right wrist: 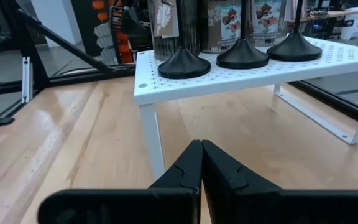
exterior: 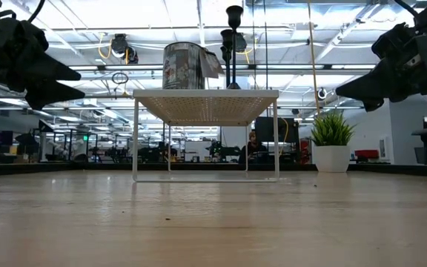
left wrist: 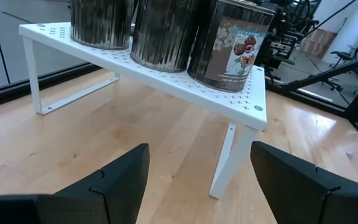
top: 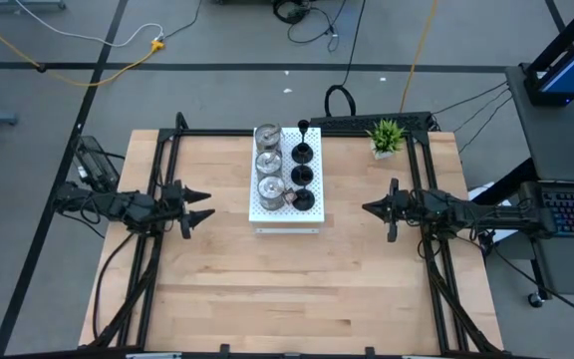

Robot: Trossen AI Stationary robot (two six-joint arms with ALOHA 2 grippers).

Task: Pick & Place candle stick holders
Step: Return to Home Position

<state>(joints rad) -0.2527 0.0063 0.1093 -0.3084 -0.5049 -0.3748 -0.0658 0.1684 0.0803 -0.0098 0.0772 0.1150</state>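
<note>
Candle stick holders (top: 304, 176), three in all, stand on a white perforated shelf (top: 312, 216) toward the far middle of the wooden table (top: 297, 289). That table is the largest thing in view, with one dark arm at each side. The shelf is a low rack on thin legs, its top raised clear of the wood.

The left gripper (top: 207, 203) hangs above the table well to the left of the shelf, fingers spread wide with nothing between them. The right gripper (top: 367, 208) hangs well to the right of the shelf, fingers pressed together, holding nothing.

On the shelf, three silver cups (top: 268, 161) form a row along the left side. Three black holders (top: 304, 153) form a row along the right, each with a round base and thin stem. The nearest silver cup carries what looks like a printed label, though it is hard to read. A small green plant (top: 387, 135) sits near the table's far right corner.
</note>
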